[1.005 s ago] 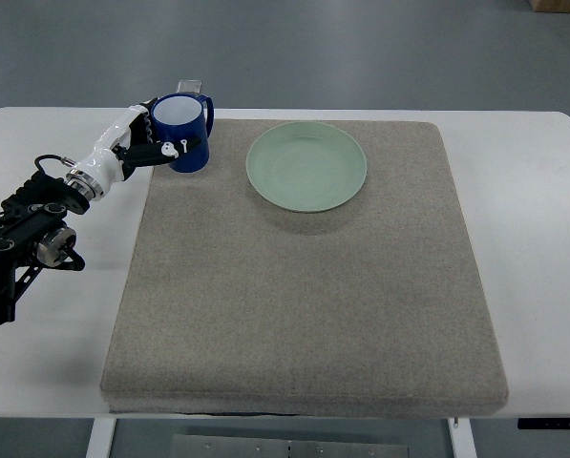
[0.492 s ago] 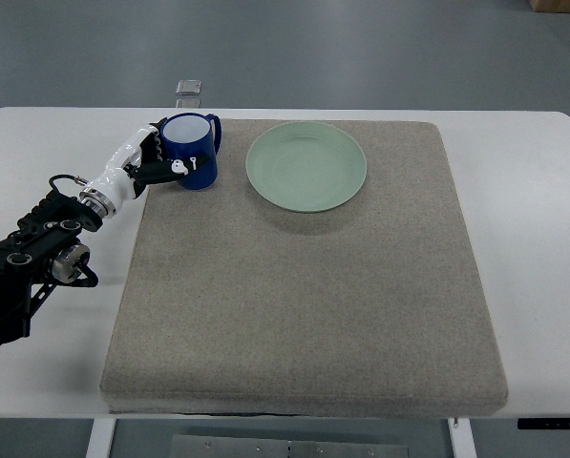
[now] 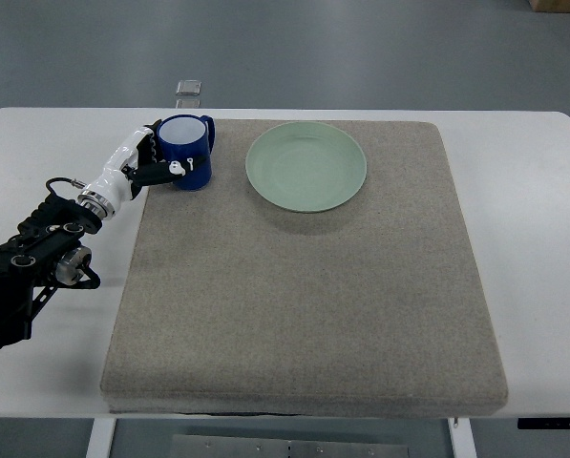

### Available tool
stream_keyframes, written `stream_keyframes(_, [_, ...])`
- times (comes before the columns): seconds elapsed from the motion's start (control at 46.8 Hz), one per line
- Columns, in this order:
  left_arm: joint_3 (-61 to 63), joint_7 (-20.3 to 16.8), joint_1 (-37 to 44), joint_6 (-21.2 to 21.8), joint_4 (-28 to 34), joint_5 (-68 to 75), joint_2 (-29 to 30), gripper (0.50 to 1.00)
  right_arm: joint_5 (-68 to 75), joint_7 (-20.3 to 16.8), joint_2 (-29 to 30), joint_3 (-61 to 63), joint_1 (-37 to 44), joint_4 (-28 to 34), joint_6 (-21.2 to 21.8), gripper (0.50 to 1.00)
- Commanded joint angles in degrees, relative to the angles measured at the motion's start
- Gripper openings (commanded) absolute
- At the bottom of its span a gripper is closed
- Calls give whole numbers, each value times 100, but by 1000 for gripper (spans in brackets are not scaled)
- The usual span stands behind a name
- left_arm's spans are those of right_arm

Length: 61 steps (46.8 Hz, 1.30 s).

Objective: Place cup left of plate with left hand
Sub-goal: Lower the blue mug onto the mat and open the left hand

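Observation:
A blue cup (image 3: 188, 153) with a white inside stands upright on the grey mat (image 3: 304, 286), near its far left corner. It is to the left of the pale green plate (image 3: 306, 165), with a gap between them. My left hand (image 3: 152, 158) comes in from the left edge and its white and black fingers are wrapped around the cup's left side. The cup's handle points toward the far right. The right arm is out of view.
The mat lies on a white table (image 3: 533, 229). A small grey object (image 3: 189, 88) lies on the floor beyond the table's far edge. My left arm's black forearm (image 3: 27, 262) rests over the table's left part.
The cup and my left hand came down from a raised spot near the mat's far left corner. In the last half second they shifted slightly left and stayed low on the mat.

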Motion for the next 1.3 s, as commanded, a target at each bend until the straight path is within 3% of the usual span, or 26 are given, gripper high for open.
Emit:
stream_keyframes(0.0, [0, 3, -1, 32, -9, -7, 0, 540, 0, 0, 0, 5, 0, 1, 0, 934])
stream_keyframes(0.107, [0, 3, -1, 41, -9, -16, 0, 647, 0, 0, 0, 5, 0, 1, 0, 934])
stream_keyframes(0.321, [0, 3, -1, 234, -18, -7, 0, 686, 0, 0, 0, 5, 0, 1, 0, 934])
stream_keyframes(0.385, [-8, 3, -1, 235, -18, -25, 0, 775, 0, -9, 0, -4, 0, -7, 0, 934])
stream_keyframes(0.428, [-8, 3, -1, 235, -27, -25, 0, 803, 0, 0, 0, -4, 0, -7, 0, 934])
stream_keyframes(0.813, [-8, 3, -1, 235, -36, -25, -9, 896, 0, 0, 0, -4, 0, 1, 0, 934])
stream_keyframes(0.898, [-8, 3, -1, 243, -36, -34, -9, 956, 0, 0, 0, 5, 0, 1, 0, 934])
stream_keyframes(1.283, [-96, 3, -10, 226, -229, -385, 18, 994, 0, 0, 0, -4, 0, -7, 0, 934])
